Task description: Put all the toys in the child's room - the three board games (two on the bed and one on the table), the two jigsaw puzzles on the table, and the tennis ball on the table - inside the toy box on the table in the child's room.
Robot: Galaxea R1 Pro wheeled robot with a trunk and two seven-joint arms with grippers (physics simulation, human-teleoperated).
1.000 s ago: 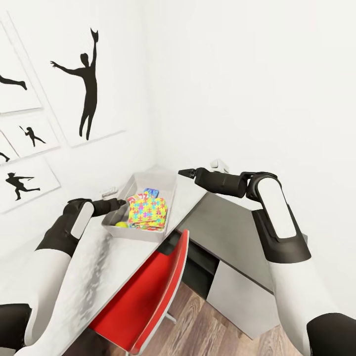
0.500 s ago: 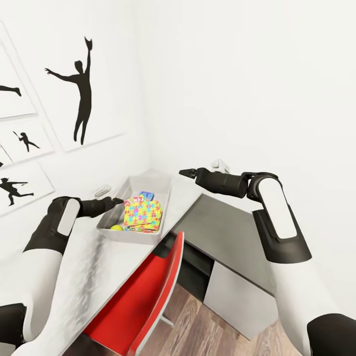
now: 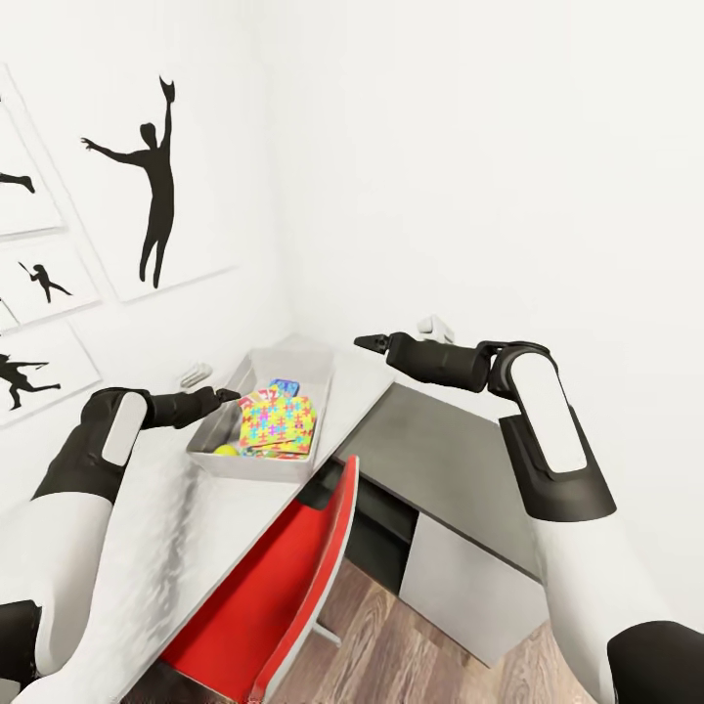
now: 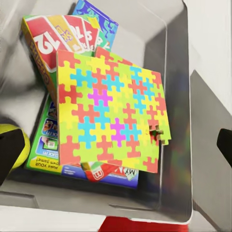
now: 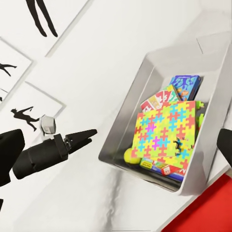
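Observation:
The grey toy box (image 3: 256, 465) stands on the pale table (image 3: 186, 528) by the wall. Inside, a jigsaw puzzle (image 3: 279, 420) lies on top of board games (image 3: 286, 386), with the tennis ball (image 3: 226, 450) in the near corner. In the left wrist view the puzzle (image 4: 111, 111) covers a red lettered game (image 4: 53, 36), a blue one (image 4: 96, 17) and a green one (image 4: 48, 135). The ball (image 4: 25, 145) rests beside them. My left gripper (image 3: 230, 395) hovers open at the box's left rim, holding nothing. My right gripper (image 3: 364, 342) hangs open, right of and beyond the box.
A red chair (image 3: 293, 577) is tucked under the table's front edge. The lower dark-grey desk section (image 3: 440, 460) with white drawers (image 3: 460, 596) lies under my right arm. Silhouette pictures (image 3: 156, 186) hang on the left wall. A small white part (image 3: 196, 374) sits on my left wrist.
The whole view has shifted slightly, so the camera has moved. My left arm has drawn back a little to the left. The toys in the box lie as before.

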